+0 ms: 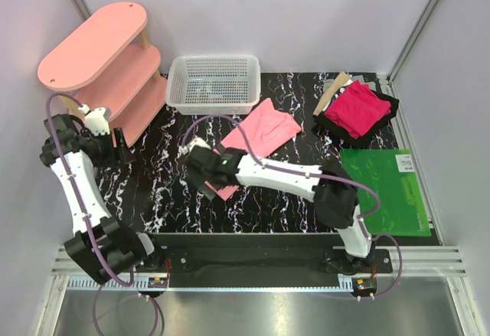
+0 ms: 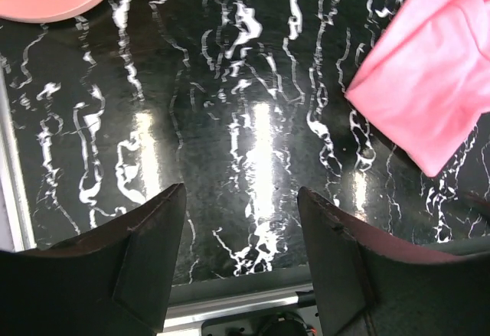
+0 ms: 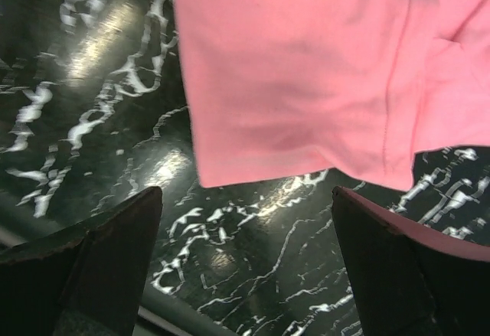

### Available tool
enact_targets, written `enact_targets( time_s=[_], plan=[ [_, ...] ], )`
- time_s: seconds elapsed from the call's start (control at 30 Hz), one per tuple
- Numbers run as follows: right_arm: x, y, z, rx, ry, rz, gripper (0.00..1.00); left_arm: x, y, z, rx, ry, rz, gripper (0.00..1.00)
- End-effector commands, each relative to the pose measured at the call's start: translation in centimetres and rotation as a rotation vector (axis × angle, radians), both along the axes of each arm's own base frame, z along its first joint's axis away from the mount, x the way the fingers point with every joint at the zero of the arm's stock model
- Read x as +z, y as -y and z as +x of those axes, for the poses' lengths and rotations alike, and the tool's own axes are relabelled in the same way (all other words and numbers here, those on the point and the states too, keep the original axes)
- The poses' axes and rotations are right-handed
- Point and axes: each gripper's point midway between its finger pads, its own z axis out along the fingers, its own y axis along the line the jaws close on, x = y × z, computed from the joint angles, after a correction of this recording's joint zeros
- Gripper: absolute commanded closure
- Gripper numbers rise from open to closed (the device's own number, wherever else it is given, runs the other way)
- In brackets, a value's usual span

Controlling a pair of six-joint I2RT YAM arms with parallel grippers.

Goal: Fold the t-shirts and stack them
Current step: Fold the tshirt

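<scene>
A folded salmon-pink t-shirt (image 1: 264, 129) lies flat mid-table in front of the basket; its near edge shows in the right wrist view (image 3: 306, 68) and its corner in the left wrist view (image 2: 432, 76). A magenta-red t-shirt (image 1: 357, 109) lies bunched on dark cloth at the back right. My right gripper (image 1: 200, 169) hovers at the pink shirt's near-left end, open wide, with only bare table between its fingers (image 3: 245, 198). My left gripper (image 1: 119, 138) hangs open over bare table (image 2: 241, 198) at the left, well apart from both shirts.
A white mesh basket (image 1: 213, 83) stands at the back centre. A pale-pink oval shelf unit (image 1: 103, 60) stands at the back left, close to my left arm. A glossy green mat (image 1: 387, 190) lies at the right. Walls close in on both sides.
</scene>
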Motion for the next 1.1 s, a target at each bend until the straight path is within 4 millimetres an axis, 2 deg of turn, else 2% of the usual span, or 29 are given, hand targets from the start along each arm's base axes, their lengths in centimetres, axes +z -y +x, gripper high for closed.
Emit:
enact_targets(
  time_s=[0.0,0.03,0.07,0.13,0.17,0.23,0.3,0.37,0.4,0.43,0.5,0.53,0.77,0.87,1.07],
  plan=[
    [-1.4,1.6,2.1,-0.073,0.209,-0.224,0.00,0.6,-1.3,0.0,-0.021,0.042,-0.038,0.35],
    [-1.1,0.8,2.3,-0.074,0.221,-0.216,0.00,0.4,-1.3,-0.1,-0.021,0.042,-0.052,0.35],
    [-2.5,0.7,2.3,-0.070,0.219,-0.253,0.00,0.1,-1.4,-0.3,-0.026,0.037,-0.054,0.35],
    [-2.1,-0.3,2.7,-0.071,0.246,-0.245,0.00,-0.3,-1.7,-0.6,-0.022,0.030,-0.067,0.35],
    [-3.0,-0.7,2.8,-0.059,0.245,-0.264,0.00,-0.6,-1.8,-0.8,-0.020,0.023,-0.068,0.35],
    [-3.0,-2.1,2.8,-0.044,0.245,-0.246,0.00,-0.9,-1.9,-1.0,-0.023,0.014,-0.066,0.35],
    [-2.5,-3.4,2.6,-0.021,0.239,-0.222,0.00,-1.0,-2.1,-1.0,-0.023,0.015,-0.069,0.35],
    [-3.5,-3.9,2.3,-0.004,0.225,-0.239,0.00,-0.9,-2.3,-1.1,-0.024,0.015,-0.066,0.35],
    [-3.0,-4.6,2.2,0.001,0.225,-0.222,0.00,-0.9,-2.4,-1.0,-0.021,0.017,-0.067,0.35],
    [-3.7,-4.8,2.0,0.012,0.214,-0.232,0.00,-0.8,-2.5,-1.0,-0.022,0.019,-0.064,0.35],
    [-3.5,-5.6,1.7,0.024,0.214,-0.219,0.00,-0.7,-2.6,-1.0,-0.022,0.020,-0.065,0.35],
    [-4.2,-5.8,1.6,0.030,0.208,-0.228,0.00,-0.6,-2.6,-1.0,-0.021,0.023,-0.067,0.35],
    [-5.1,-6.0,1.4,0.018,0.171,-0.244,0.03,-0.2,-3.0,-0.9,-0.023,0.031,-0.058,0.34],
    [-6.3,-5.8,1.1,0.011,0.150,-0.258,0.06,-0.1,-3.3,-0.9,-0.020,0.030,-0.050,0.34],
    [-9.1,-3.8,0.8,-0.014,0.131,-0.338,0.14,0.0,-3.4,-0.8,-0.020,0.029,-0.067,0.35]
  ],
)
